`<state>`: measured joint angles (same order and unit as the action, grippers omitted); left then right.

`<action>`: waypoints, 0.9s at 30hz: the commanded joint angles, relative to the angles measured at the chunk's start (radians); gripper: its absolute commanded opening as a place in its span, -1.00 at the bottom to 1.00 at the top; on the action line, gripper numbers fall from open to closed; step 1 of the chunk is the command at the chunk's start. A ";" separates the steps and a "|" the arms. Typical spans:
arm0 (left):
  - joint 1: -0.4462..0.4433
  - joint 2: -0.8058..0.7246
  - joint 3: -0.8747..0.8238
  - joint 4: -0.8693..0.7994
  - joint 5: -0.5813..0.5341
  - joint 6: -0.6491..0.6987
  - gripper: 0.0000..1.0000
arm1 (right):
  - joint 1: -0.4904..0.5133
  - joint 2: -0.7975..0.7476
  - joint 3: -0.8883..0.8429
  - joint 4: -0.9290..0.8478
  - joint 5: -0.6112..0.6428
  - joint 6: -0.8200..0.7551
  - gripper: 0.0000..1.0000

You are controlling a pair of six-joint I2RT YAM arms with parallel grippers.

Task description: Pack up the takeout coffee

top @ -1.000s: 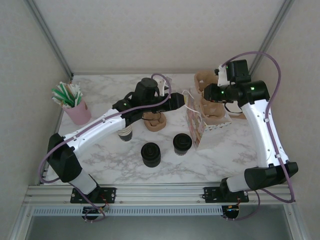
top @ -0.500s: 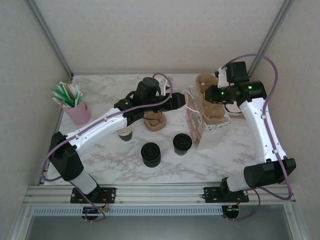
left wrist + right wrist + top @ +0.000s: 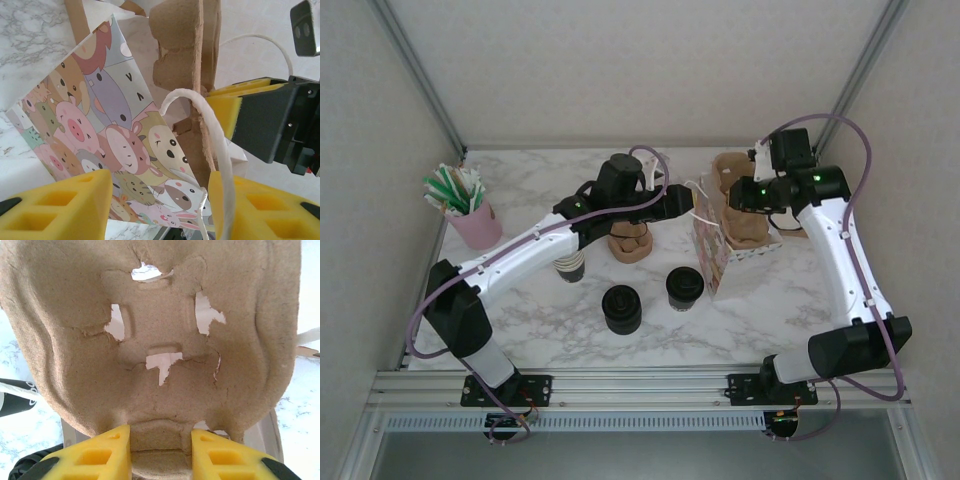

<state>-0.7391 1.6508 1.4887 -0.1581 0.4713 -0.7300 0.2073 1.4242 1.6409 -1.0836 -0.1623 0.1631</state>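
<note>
At the left of the marble table [image 3: 740, 322] stood a pink cup of straws [image 3: 470, 218]. Nearer the middle, a stack of black lids [image 3: 621, 308] sat just beside the takeout coffee [image 3: 685, 287]. The coffee stood upright on the table, outside and close to the printed paper bag [image 3: 712, 258]. The left gripper [image 3: 160, 200] had its 2 pads spread, with the bag's white cord handle [image 3: 218, 145] running between them. The right gripper [image 3: 161, 450] pinched the edge of a cardboard cup carrier [image 3: 160, 340], which rose behind the bag's printed side.

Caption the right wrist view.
Right gripper pinches a torn pulp cup carrier by its edge, over the marble table.
</note>
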 commanded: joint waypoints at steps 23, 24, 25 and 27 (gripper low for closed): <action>-0.011 0.038 0.069 -0.012 0.003 0.009 0.03 | 0.004 -0.040 -0.081 0.004 -0.009 -0.025 -0.40; -0.011 0.040 0.071 -0.011 0.003 0.010 0.03 | 0.008 -0.038 -0.082 0.003 -0.006 -0.025 -0.40; -0.011 0.040 0.072 -0.011 0.003 0.011 0.03 | 0.011 -0.038 -0.082 0.001 -0.006 -0.026 -0.40; -0.010 0.043 0.077 -0.011 0.006 0.011 0.03 | 0.015 -0.037 -0.082 -0.003 0.001 -0.027 -0.40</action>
<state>-0.7391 1.6764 1.5253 -0.1616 0.4713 -0.7300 0.2123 1.3804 1.5635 -1.0824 -0.1764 0.1478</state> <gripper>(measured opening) 0.517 0.302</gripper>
